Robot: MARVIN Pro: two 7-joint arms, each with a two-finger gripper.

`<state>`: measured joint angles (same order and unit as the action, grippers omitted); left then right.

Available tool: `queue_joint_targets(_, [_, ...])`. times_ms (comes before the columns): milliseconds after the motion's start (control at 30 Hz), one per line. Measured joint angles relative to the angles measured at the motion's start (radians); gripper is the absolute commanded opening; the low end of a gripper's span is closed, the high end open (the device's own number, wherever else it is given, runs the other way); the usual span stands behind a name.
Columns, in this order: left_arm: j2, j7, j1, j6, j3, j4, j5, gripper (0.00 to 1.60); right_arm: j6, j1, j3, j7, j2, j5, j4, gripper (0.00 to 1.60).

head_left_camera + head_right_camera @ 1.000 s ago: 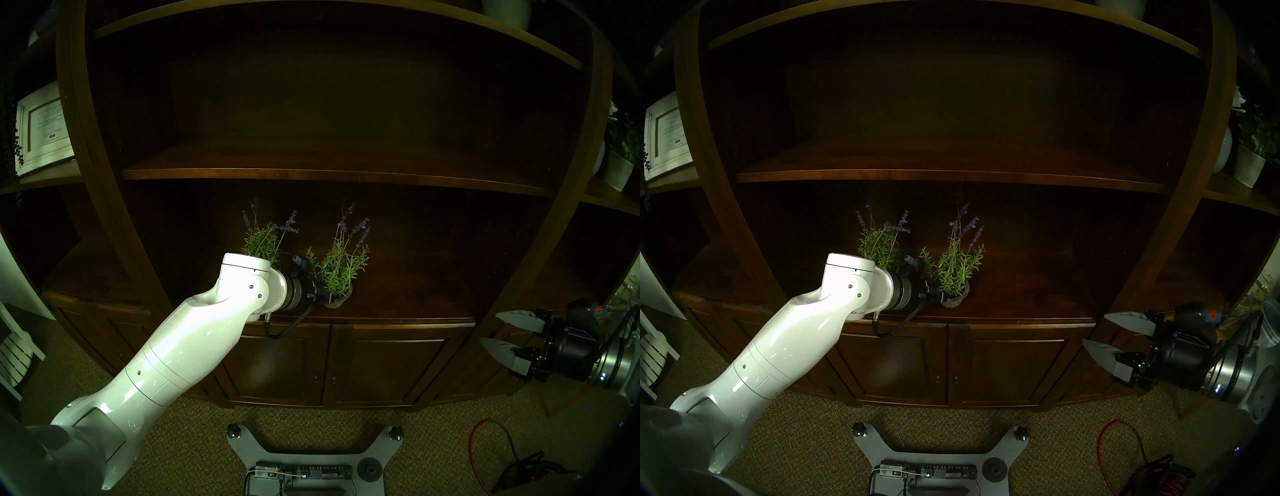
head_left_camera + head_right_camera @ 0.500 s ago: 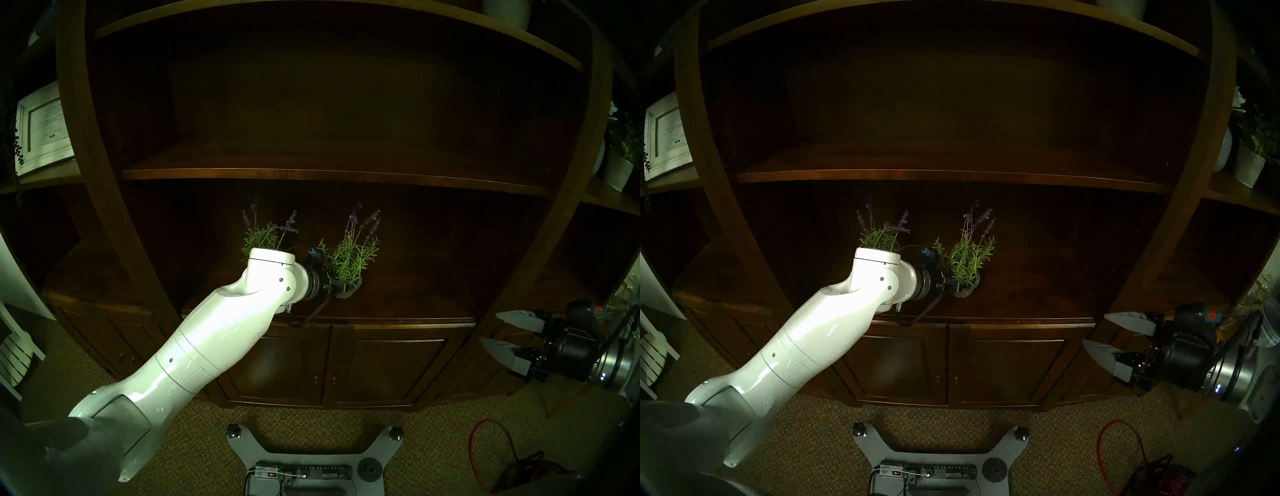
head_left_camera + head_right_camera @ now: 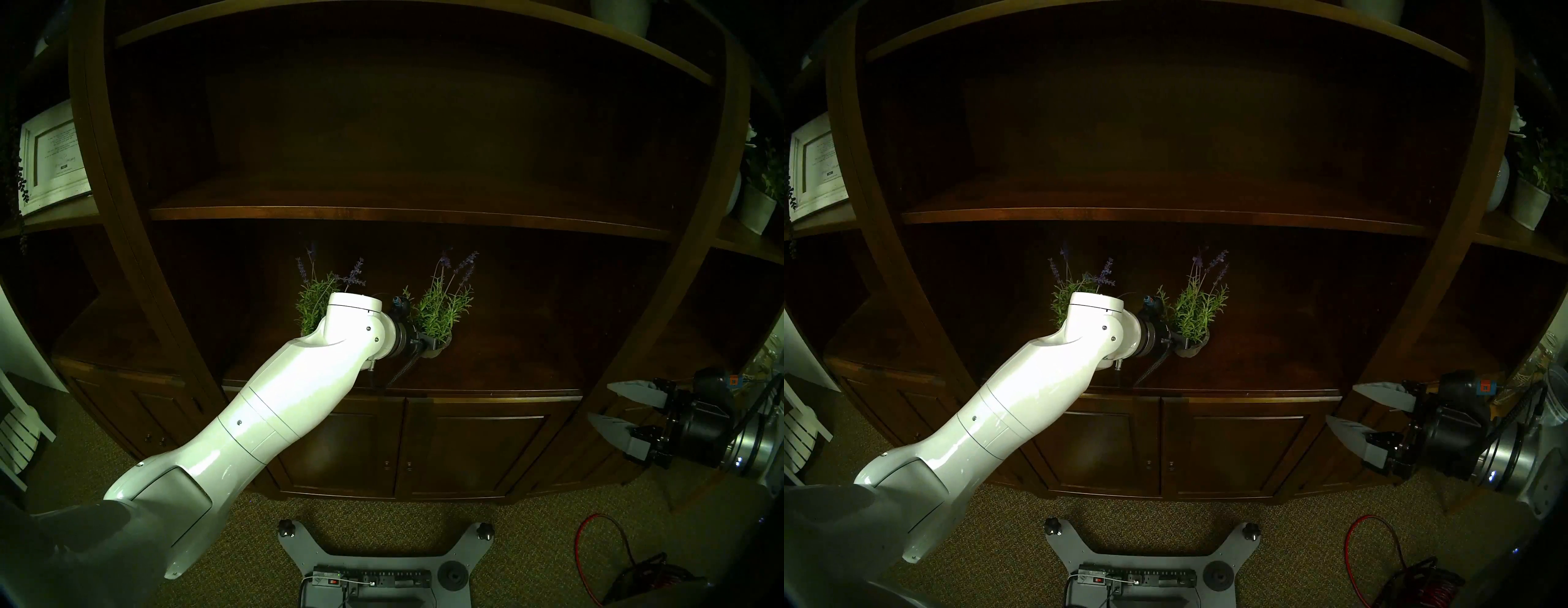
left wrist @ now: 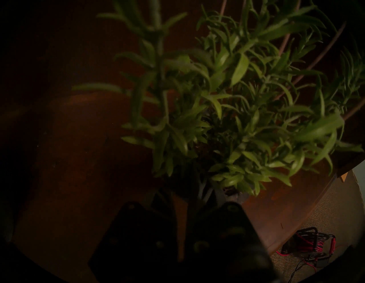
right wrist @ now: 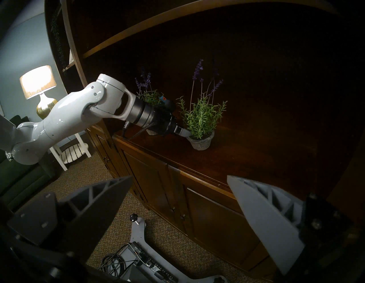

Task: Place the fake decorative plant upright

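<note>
— With the white left arm hiding little of it, where is the fake lavender plant in its grey stone-like pot [image 5: 201,138]?

— Upright on the dark wooden cabinet top [image 5: 246,158], with the left gripper [image 5: 184,132] clamped on the pot's rim (fingertips lost in leaves in the wrist view).

— And beside that pot?

— A second lavender plant [image 3: 316,293] stands behind the arm, its pot hidden. The right gripper [image 3: 611,405] hangs spread wide and empty, well apart.
</note>
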<state>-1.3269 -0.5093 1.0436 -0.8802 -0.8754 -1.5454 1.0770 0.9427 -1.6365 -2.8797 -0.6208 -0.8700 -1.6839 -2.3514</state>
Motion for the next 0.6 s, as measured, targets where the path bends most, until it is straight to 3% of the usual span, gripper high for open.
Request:
queue_joint_targets(300, [-0.001,0.012,-0.003,0.003,0.000,0.009,0.000,0.70,0.000,0.000,0.000,0.000,0.000,0.000,0.000,1.60])
queue_joint_targets(500, [0.003,0.016,0.001,0.009,-0.002,0.002,0.003,0.82,0.000,0.000,0.000,0.000,0.000,0.000,0.000,1.60])
queue_joint_targets(600, [0.010,0.023,0.011,0.012,-0.009,-0.008,0.010,1.06,0.000,0.000,0.000,0.000,0.000,0.000,0.000,1.60])
